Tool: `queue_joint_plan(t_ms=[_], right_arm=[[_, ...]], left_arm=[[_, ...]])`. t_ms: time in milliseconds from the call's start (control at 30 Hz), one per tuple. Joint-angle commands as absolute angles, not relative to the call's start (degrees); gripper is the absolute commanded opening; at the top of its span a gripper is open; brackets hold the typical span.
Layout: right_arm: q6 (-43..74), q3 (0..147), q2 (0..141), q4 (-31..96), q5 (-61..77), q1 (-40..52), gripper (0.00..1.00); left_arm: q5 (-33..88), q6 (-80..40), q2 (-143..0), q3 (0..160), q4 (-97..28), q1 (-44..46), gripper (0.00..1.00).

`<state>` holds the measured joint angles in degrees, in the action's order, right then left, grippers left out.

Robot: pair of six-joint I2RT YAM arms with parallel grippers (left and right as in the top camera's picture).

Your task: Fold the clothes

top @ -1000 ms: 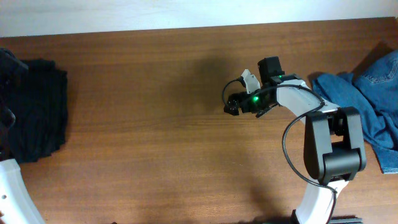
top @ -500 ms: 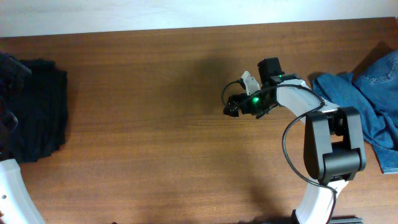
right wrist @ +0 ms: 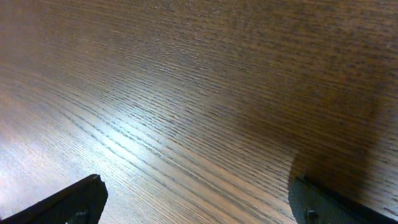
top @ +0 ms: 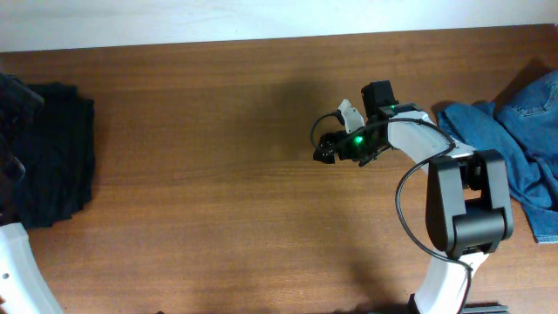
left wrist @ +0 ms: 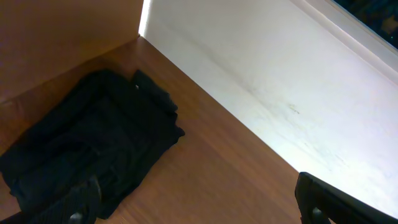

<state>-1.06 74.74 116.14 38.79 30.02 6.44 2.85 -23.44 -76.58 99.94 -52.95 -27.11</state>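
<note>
The black clothes (top: 54, 153) lie bunched in a heap at the table's far left, and show again in the left wrist view as the black clothes (left wrist: 87, 155) near the corner under a white wall. My left gripper (top: 10, 131) hovers over their left edge, half out of frame. Seen from its own wrist, the left gripper (left wrist: 205, 208) is open with only bare wood between its fingers. My right gripper (top: 326, 138) is over mid-table, pointing left. Up close, the right gripper (right wrist: 199, 208) is open and empty above the wood.
A crumpled blue denim garment (top: 523, 148) lies at the table's right edge, just behind the right arm (top: 462, 201). The white wall (left wrist: 280, 93) runs along the table's far edge. The wooden table (top: 200, 201) spans the middle.
The left gripper shifted slightly at the left edge a second ago and has been still since. The right arm has not moved.
</note>
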Motion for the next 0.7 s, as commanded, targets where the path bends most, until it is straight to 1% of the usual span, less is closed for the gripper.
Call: queue_joint_plan(t_ms=[0,167,400,667], right_arm=[[0.71,70.06,122.63,41.19,26.28,7.77,0.99],[0.69,70.06,122.63,40.91,26.02,7.77,0.98],[0.71,70.06,122.61,39.64,19.29,7.77,0.99],[0.69,70.06,122.63,36.69,18.79,7.77,0.99]], left_arm=[[3.46,-23.79,-76.53,99.68,-52.84,-27.05,0.99],[3.46,-23.77,-76.53,99.68,-52.84,-27.05,0.99],[3.46,-23.77,-76.53,99.68,-52.84,-27.05,0.99],[3.46,-23.77,-76.53,99.68,-52.84,-27.05,0.99]])
